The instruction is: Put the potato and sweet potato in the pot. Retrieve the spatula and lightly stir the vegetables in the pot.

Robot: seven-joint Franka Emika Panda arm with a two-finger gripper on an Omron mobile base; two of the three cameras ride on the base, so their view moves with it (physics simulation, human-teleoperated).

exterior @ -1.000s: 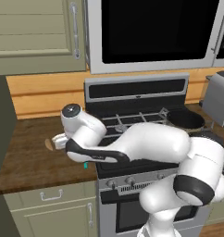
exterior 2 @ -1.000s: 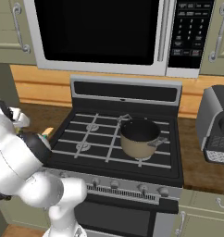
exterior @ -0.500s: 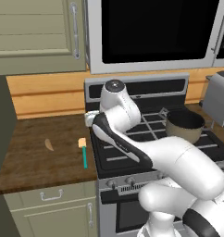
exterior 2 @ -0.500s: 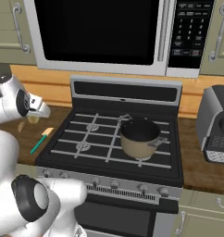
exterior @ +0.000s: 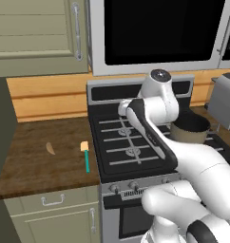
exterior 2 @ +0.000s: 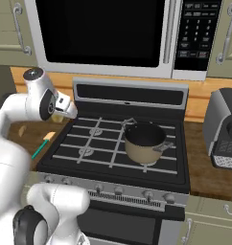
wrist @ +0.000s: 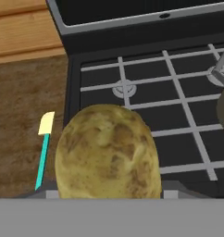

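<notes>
Even, flat rendered light with no glare and only faint soft shadows on the surface [exterior: 36, 161]; base views soft and low-resolution, potato [wrist: 107, 152] in the claw [wrist: 107, 192] looms large, slightly blurred.

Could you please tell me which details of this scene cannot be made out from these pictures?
- Gripper fingers: in the hand view the potato covers all but their tips.
- Pot: in the left base view the arm hides its left side.
- Sweet potato: too small for surface detail.
- Spatula: in the right base view the arm covers its lower handle.
</notes>
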